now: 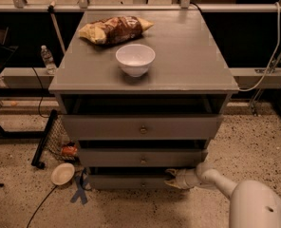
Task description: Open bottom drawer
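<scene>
The grey cabinet (145,80) has three drawers, all pulled out a little. The bottom drawer (126,181) is the lowest and narrowest front, near the floor; its knob is barely visible. My gripper (171,178) is at the right end of that drawer front, at its top edge, reaching in from the right on the white arm (226,186). The middle drawer (143,158) and top drawer (140,126) sit above it.
A white bowl (135,59) and a chip bag (114,29) lie on the cabinet top. On the floor at the left are a small dish (62,173), a blue cross of tape (79,189), a wire basket (60,139) and a black bar (44,139). A water bottle (47,59) stands behind on the left.
</scene>
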Robot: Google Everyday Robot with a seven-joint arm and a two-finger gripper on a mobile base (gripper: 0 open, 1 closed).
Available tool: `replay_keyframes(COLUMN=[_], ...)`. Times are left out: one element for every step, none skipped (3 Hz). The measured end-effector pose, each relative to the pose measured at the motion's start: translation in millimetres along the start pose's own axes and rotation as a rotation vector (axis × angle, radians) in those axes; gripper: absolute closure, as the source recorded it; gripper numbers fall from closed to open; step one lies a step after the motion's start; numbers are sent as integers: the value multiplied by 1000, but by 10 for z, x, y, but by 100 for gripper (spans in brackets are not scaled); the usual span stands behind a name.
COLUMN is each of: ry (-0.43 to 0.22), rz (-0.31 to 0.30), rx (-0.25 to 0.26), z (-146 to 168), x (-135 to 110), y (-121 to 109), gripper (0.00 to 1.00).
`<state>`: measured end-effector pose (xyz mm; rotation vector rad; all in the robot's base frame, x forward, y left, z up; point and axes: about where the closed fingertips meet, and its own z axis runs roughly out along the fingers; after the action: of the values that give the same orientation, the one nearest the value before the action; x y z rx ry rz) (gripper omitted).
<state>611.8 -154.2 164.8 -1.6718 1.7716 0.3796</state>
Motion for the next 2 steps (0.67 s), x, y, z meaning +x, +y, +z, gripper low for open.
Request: replay_keyframes(ry=[0, 0], rz=[0, 0], rx=[0, 0], z=[-33, -35], x=[-29, -30], y=[-10, -10], gripper=[100, 100])
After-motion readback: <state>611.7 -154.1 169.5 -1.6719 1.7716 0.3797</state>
